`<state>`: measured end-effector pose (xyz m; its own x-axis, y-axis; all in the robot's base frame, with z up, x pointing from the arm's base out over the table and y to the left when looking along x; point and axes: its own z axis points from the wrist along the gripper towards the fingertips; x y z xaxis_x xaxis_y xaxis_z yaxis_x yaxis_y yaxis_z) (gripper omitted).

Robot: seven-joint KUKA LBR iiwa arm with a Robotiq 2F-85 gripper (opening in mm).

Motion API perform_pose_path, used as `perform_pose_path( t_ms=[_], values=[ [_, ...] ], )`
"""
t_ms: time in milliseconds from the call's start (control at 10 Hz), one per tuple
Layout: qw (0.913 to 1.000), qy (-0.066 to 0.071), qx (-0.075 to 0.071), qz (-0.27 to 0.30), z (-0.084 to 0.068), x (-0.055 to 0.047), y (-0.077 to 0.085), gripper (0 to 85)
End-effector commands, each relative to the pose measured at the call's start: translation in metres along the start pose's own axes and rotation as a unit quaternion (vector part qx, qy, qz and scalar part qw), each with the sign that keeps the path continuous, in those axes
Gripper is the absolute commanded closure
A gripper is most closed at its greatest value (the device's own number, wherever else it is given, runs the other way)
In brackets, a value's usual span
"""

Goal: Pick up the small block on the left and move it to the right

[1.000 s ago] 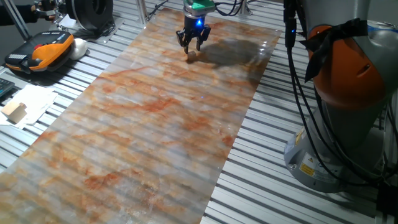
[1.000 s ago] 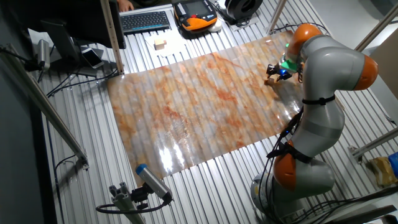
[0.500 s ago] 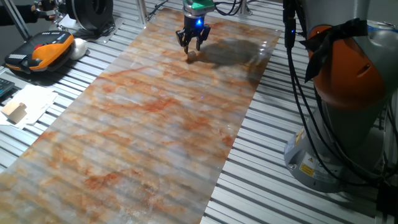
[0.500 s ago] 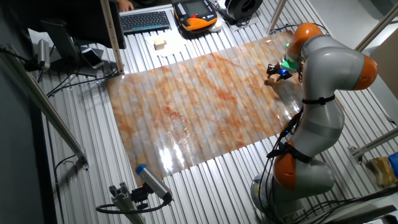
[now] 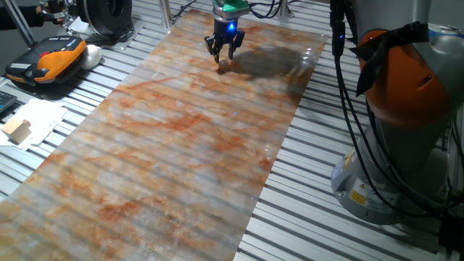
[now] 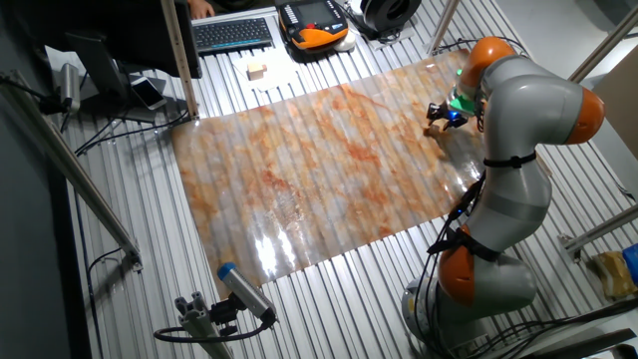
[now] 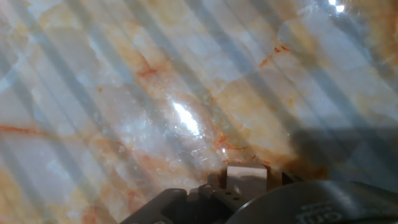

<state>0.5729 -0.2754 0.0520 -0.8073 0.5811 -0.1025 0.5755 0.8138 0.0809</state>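
Note:
The small block [image 5: 223, 64] is a tiny light-tan cube lying on the marbled mat [image 5: 181, 145] at its far end. My gripper [image 5: 224, 53] hangs just above it, open, with its fingers spread to either side and nothing held between them. In the other fixed view the small block [image 6: 432, 130] rests at the mat's far right part, just below my gripper [image 6: 440, 116]. The hand view shows the small block [image 7: 247, 177] close to the bottom edge, right in front of the gripper body.
A larger pale wooden block [image 5: 17, 130] lies on white paper off the mat's left side. An orange and black pendant [image 5: 49, 58] sits beyond it, and a keyboard [image 6: 232, 33] lies nearby. The arm's base [image 5: 395, 167] and cables stand right of the mat.

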Motion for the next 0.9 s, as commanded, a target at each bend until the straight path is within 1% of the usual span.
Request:
perform_pose_path(
  t_ms=[0,300,500,800],
  values=[
    [1.0,0.001,-0.002,-0.001,0.0002,0.0002,0.0001,34.0],
    [1.0,0.002,-0.005,-0.002,0.0025,0.0008,0.0003,34.0],
    [0.9999,0.006,-0.012,-0.003,0.0054,0.0014,0.0012,34.0],
    [0.9999,0.006,-0.011,-0.004,0.0053,0.001,0.0017,34.0]
  ],
)
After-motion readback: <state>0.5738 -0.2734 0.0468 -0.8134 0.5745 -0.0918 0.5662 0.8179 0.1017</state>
